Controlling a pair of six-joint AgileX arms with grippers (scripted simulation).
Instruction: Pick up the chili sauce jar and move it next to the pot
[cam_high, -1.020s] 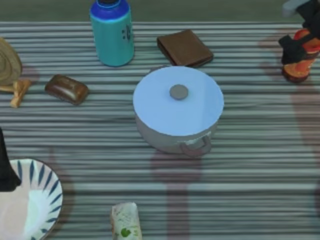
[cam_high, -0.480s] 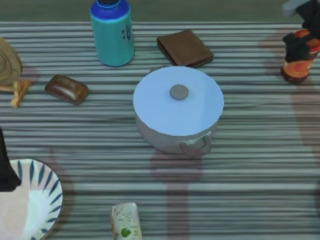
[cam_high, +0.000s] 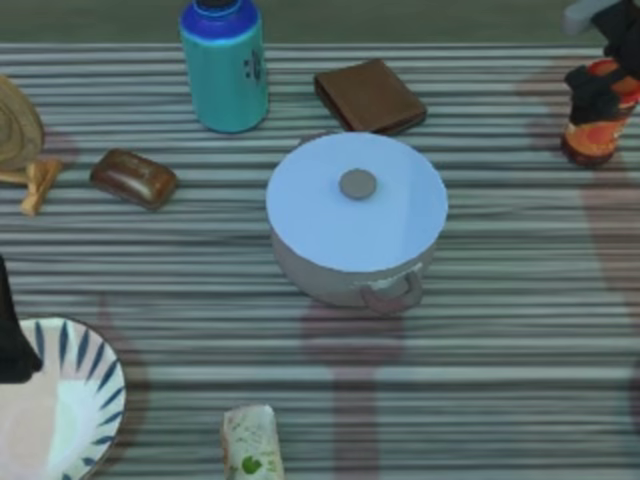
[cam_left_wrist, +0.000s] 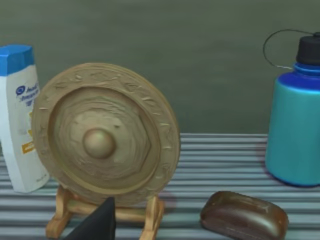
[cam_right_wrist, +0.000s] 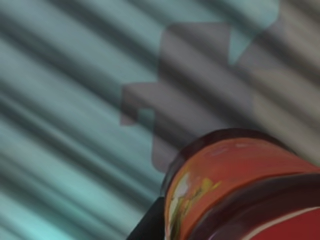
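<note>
The chili sauce jar (cam_high: 598, 128), dark glass with a red-orange lid and label, is at the table's far right edge. My right gripper (cam_high: 600, 90) comes down from the far right corner and is shut on it, black fingers across its upper part. In the right wrist view the jar (cam_right_wrist: 235, 185) fills the near corner, with one black fingertip (cam_right_wrist: 152, 222) against its side and the gripper's shadow on the striped cloth. The pot (cam_high: 355, 215), light grey-blue with a flat lid and knob, stands mid-table, well left of the jar. My left gripper (cam_high: 10, 340) is parked at the left edge, open.
A teal bottle (cam_high: 224, 65) and a brown wallet-like block (cam_high: 368, 96) stand behind the pot. At the left are a brown lump (cam_high: 133, 178), a wooden disc on a stand (cam_high: 15, 125) and a striped bowl (cam_high: 60, 410). A white-green packet (cam_high: 250, 445) lies at the front.
The right gripper's fingers shifted slightly to the right as they closed on the jar between one second and half a second ago, then held still. The left arm has not moved.
</note>
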